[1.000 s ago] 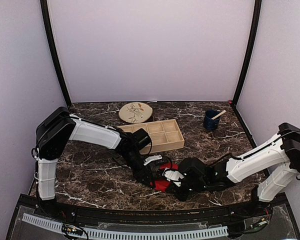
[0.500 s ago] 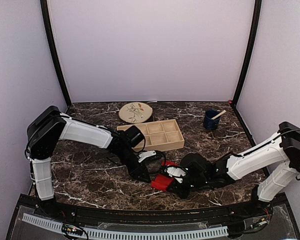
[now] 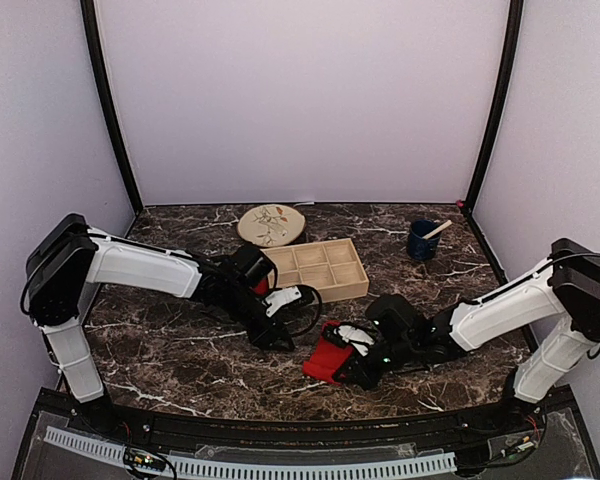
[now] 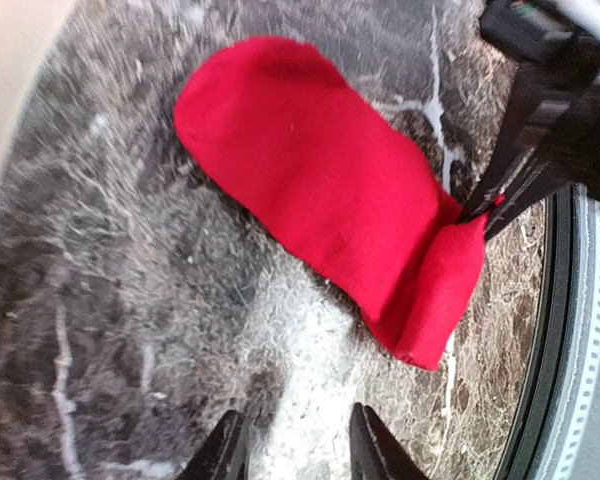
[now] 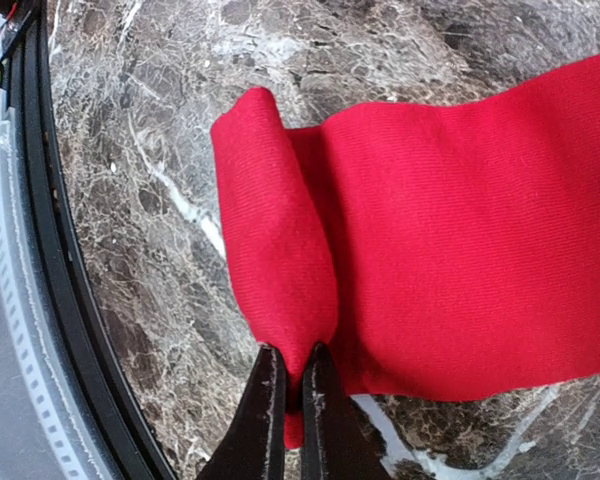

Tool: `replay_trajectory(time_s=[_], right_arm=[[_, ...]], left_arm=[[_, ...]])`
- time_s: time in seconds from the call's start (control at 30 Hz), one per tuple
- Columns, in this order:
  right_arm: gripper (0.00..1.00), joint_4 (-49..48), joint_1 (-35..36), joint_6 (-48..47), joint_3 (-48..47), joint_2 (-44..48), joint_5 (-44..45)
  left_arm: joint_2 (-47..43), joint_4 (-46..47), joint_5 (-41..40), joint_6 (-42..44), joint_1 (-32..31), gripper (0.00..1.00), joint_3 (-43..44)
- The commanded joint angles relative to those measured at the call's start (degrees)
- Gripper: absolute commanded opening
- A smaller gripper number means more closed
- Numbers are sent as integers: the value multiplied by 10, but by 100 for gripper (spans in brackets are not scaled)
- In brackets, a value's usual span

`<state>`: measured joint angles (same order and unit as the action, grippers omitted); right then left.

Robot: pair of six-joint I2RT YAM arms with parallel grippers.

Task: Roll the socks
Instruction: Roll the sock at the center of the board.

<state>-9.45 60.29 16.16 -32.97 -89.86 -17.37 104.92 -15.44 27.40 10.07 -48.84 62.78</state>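
Note:
One red sock [image 4: 320,190] lies flat on the dark marble table, its near end folded over. It also shows in the right wrist view [image 5: 460,260] and in the top view [image 3: 327,360]. My right gripper [image 5: 292,358] is shut on the folded end; it shows in the top view [image 3: 338,362] and at the right of the left wrist view [image 4: 505,195]. My left gripper [image 4: 295,450] is open and empty, low over bare table just left of the sock [image 3: 278,336]. A small red patch [image 3: 263,286] shows by the left wrist; I cannot tell whether it is the second sock.
A wooden compartment tray [image 3: 320,268] stands behind the grippers, with a round patterned plate [image 3: 271,224] behind it. A dark blue cup with a stick [image 3: 422,240] is at the back right. The table's black front rail [image 5: 40,300] runs close to the sock.
My left gripper has drawn back to the left, away from the sock. My right gripper has stayed shut on the sock's end and folded it over; the sock now lies longer and flatter.

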Motion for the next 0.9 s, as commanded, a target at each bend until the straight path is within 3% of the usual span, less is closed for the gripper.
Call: replay_trajectory(time_s=[0.0, 0.23, 0.5, 0.87], right_arm=[[0, -12, -24, 29, -2, -10, -66], [0, -12, -50, 58, -14, -42, -136], [0, -12, -77, 84, -19, -59, -184], [0, 17, -94, 88, -38, -81, -225]], left_arm=[[-63, 49, -20, 4, 0, 39, -36], [-117, 82, -29, 35, -22, 41, -71], [-104, 67, -88, 88, -83, 42, -65], [-93, 85, -135, 128, -122, 43, -70]])
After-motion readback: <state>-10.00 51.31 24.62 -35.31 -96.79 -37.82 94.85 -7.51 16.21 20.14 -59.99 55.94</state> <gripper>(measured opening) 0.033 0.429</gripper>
